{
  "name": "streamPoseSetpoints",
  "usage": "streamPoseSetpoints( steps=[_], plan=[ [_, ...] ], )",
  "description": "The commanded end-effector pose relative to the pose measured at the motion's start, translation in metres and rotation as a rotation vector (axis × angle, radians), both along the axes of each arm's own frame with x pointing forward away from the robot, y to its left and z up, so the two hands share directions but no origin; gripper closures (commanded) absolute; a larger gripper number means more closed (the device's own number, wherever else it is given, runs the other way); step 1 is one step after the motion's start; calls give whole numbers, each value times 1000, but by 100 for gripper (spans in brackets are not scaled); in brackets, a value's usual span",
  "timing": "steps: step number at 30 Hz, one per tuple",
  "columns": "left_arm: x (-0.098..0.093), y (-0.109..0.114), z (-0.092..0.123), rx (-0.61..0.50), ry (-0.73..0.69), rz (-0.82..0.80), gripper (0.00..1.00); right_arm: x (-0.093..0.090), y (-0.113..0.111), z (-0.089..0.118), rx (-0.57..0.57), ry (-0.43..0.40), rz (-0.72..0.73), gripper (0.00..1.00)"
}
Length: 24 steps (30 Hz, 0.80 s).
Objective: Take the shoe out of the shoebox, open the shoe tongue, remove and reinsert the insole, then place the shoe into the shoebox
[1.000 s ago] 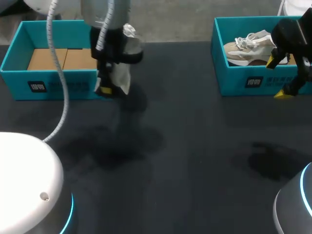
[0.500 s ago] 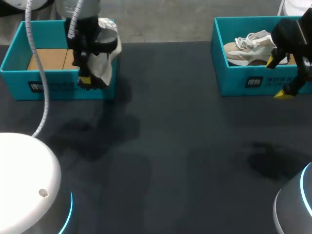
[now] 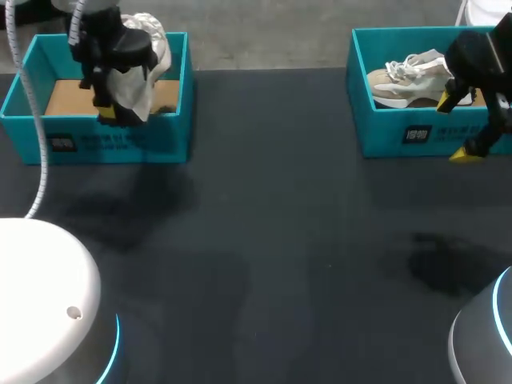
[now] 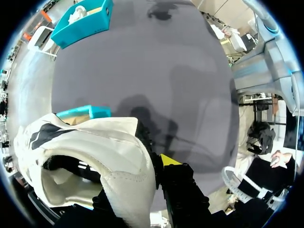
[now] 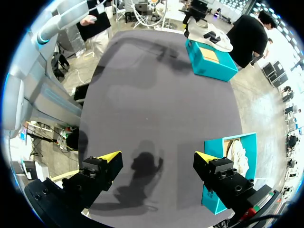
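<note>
White shoe (image 4: pixel 95 142), black marks, in left claw (image 3: pixel 110 120)

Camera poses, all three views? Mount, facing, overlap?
Head: above and behind, looking down on table; left end effector holds shoe over left shoebox, right end effector by right shoebox.
Left wrist: on left arm, looking past its end effector and shoe across table.
Right wrist: on right arm, facing table between its open fingers.
Shared: all show both shoeboxes.

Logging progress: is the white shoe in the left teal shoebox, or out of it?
Out: the white shoe hangs in the left gripper above the left teal shoebox, its lower end overlapping the front rim, not resting on the floor.
</note>
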State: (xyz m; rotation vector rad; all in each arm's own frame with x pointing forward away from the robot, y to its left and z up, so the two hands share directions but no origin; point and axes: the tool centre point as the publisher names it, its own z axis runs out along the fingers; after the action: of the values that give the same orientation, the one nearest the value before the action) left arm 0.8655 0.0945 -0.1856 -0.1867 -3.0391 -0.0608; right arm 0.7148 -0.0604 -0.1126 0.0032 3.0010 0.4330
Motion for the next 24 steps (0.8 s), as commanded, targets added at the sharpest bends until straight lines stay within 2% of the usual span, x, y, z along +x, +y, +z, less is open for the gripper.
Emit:
streamPoseSetpoints(
  steps=[1,7,24],
  plan=[
    [9,17,3,6,9,0,100,2,1,0,-4,5,0,0],
    [13,36,5,46,-1,-22,100,2,1,0,-4,5,0,0],
    [13,36,5,46,-1,-22,100,2,1,0,-4,5,0,0]
  ],
)
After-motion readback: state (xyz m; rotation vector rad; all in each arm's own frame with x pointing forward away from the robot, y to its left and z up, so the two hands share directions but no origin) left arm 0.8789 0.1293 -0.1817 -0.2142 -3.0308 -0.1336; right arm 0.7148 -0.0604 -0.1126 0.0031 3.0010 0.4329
